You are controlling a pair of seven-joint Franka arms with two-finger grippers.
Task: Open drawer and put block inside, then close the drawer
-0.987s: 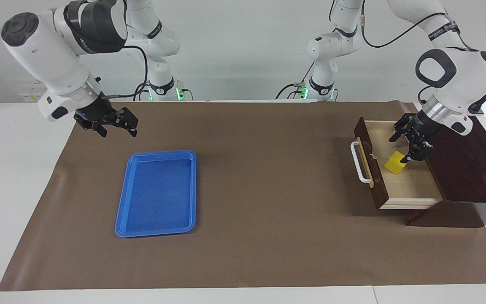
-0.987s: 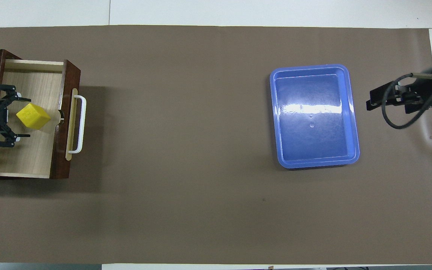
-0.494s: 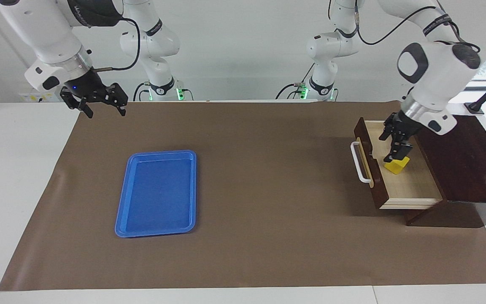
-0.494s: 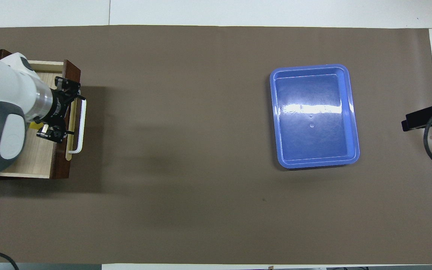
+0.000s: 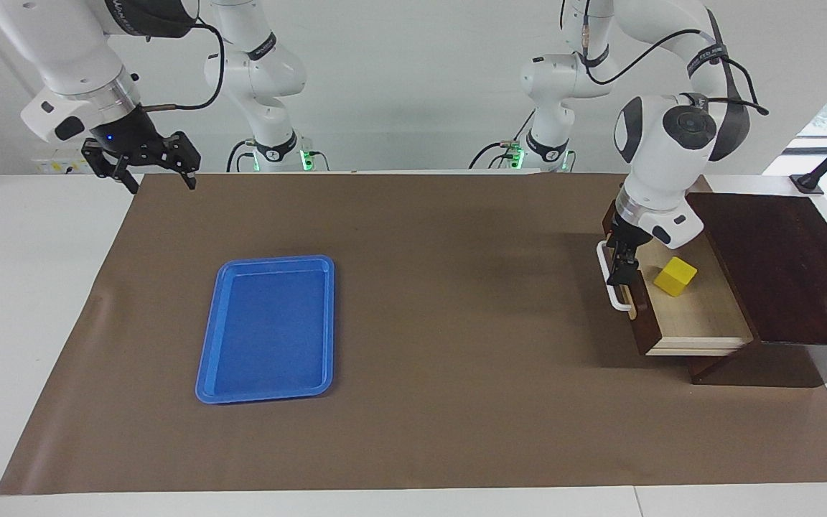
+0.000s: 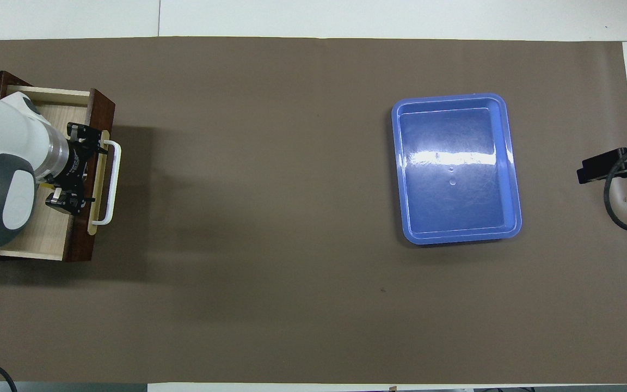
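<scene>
The drawer (image 5: 704,316) of the dark brown wooden box (image 5: 779,266) stands part open at the left arm's end of the table. The yellow block (image 5: 675,276) lies loose on its pale wood floor. My left gripper (image 5: 622,267) is open and empty, down at the drawer's front panel, just inside the white bar handle (image 5: 613,294). In the overhead view the left gripper (image 6: 86,171) straddles the front panel (image 6: 80,242) beside the handle (image 6: 113,185), and the arm hides almost all of the block. My right gripper (image 5: 142,164) is open and waits raised over the right arm's end of the table.
An empty flat blue tray (image 5: 270,330) lies on the brown mat toward the right arm's end; it also shows in the overhead view (image 6: 455,163). Only an edge of the right gripper (image 6: 599,166) shows in the overhead view.
My left gripper moved away from the block in the drawer and over to its front panel by the handle. The drawer slid in slightly. My right gripper rose and drew back.
</scene>
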